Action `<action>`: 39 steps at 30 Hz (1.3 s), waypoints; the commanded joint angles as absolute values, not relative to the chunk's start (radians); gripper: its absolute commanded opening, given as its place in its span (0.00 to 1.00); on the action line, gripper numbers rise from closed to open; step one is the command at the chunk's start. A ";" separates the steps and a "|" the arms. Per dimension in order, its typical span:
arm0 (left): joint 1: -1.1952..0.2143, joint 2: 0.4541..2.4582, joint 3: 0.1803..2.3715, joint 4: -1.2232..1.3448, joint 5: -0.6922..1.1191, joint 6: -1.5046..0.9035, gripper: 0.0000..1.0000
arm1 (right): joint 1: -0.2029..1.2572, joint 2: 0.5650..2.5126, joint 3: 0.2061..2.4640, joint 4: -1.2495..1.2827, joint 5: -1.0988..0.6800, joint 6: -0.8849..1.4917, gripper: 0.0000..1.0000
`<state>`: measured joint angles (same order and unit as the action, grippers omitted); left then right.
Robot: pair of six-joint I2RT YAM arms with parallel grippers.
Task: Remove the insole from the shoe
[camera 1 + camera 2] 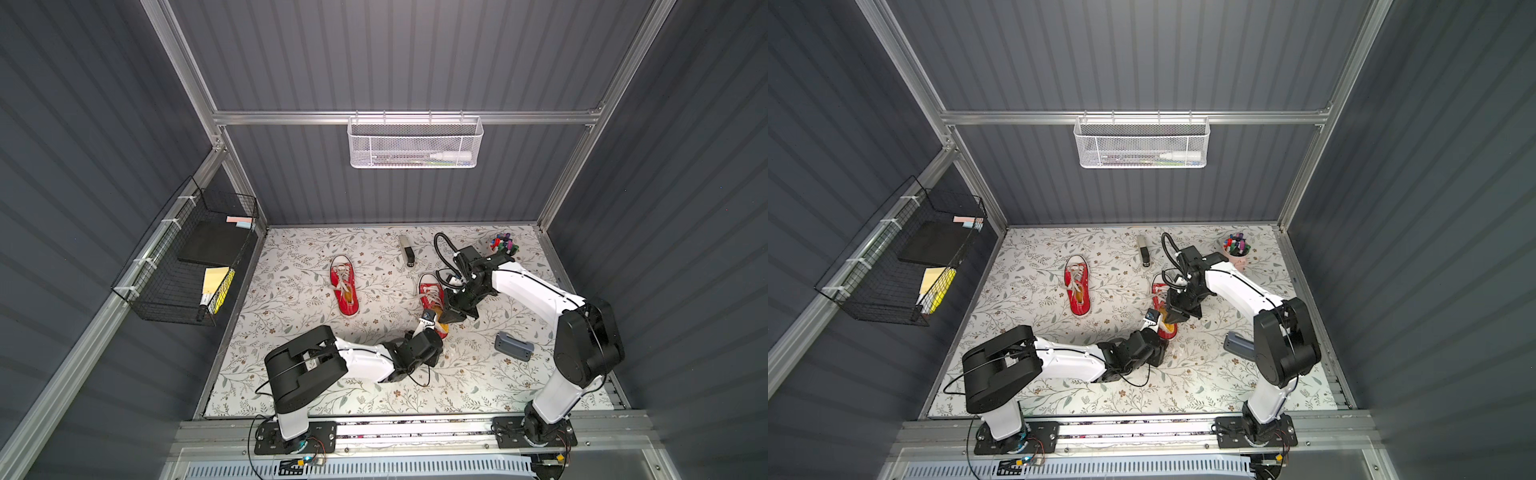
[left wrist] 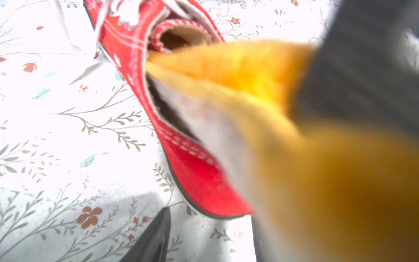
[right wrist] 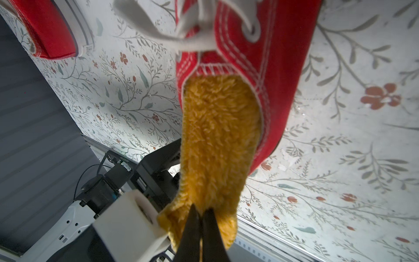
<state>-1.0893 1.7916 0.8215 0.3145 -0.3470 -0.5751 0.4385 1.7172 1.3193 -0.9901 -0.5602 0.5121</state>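
Two arms meet at the shoe (image 1: 431, 296) in both top views: the insole (image 1: 437, 309) rises from its opening toward the right gripper (image 1: 452, 316), and the left gripper (image 1: 432, 325) sits at the heel. From the left wrist, one dark finger (image 2: 154, 238) stands just beside the heel, the other hidden behind the blurred insole, so I cannot tell whether those jaws grip anything. From the right wrist, the jaws pinch fully together on the insole's heel end, its toe inside the shoe; the fleece looks light, soft and floppy, so that heel edge seems the right hold.
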 commanded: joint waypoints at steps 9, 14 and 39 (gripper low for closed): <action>-1.071 1.640 0.686 0.331 -0.235 -0.565 0.66 | 0.431 1.654 1.301 -1.130 -0.541 0.426 0.00; -1.011 1.618 0.748 0.197 -0.148 -0.704 0.65 | 0.431 1.581 1.256 -1.212 -0.535 0.365 0.00; -0.875 1.764 0.950 0.149 0.042 -1.035 0.67 | 0.420 1.257 1.418 -1.350 -0.184 0.327 0.00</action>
<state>-0.8860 1.7390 0.9161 0.1825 0.0376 -1.0111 0.4240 1.2613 1.4578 -1.4349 -0.3134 0.3305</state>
